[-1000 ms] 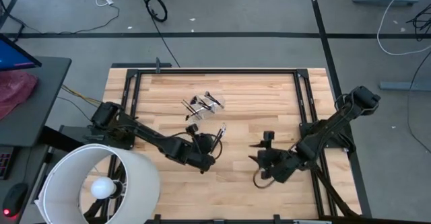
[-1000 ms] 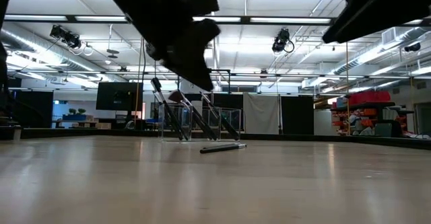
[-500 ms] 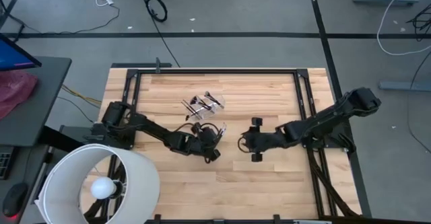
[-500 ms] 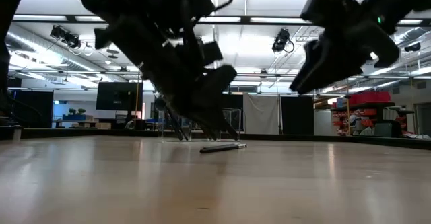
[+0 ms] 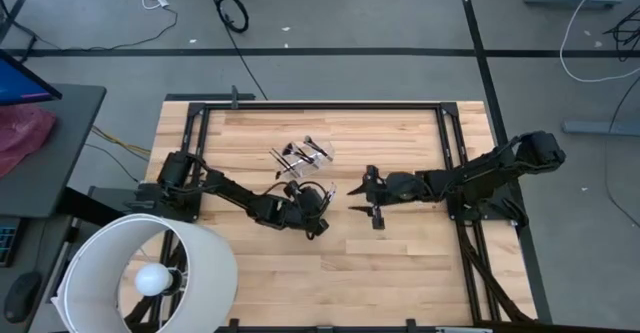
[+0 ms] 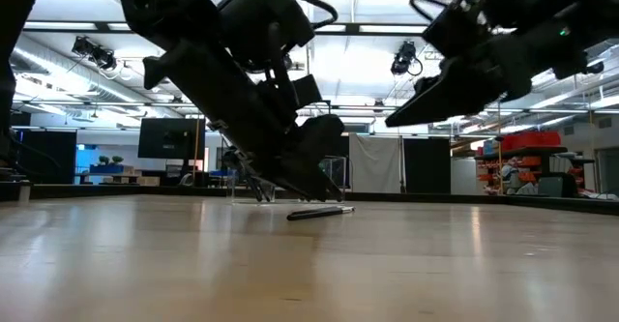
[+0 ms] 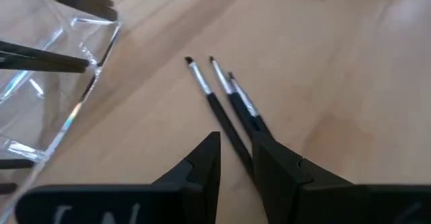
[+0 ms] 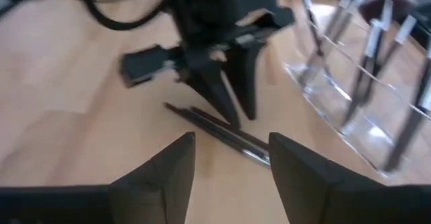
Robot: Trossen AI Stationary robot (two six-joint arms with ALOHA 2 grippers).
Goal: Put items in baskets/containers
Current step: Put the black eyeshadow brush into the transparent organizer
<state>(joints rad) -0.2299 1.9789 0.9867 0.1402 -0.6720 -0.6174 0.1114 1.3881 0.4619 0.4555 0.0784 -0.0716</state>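
Three brushes [image 7: 225,103] are seen lying on the table [image 5: 400,273] beside one clear cup [image 7: 47,83], which holds perhaps five more. They are straddled by the narrowly parted left gripper [image 7: 237,158]; the right gripper [image 8: 232,160] is spread wide nearby.

A slim dark makeup brush [image 6: 320,212] lies flat on the pale wooden bench [image 6: 309,264], just under the left hand [image 6: 314,172]. The clear plastic cup [image 6: 253,177] stands farther back, holding brushes.

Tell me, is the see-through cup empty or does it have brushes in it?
Not empty. The clear cup already holds several brushes standing inside, while a few more brushes lie on the table by the left gripper.
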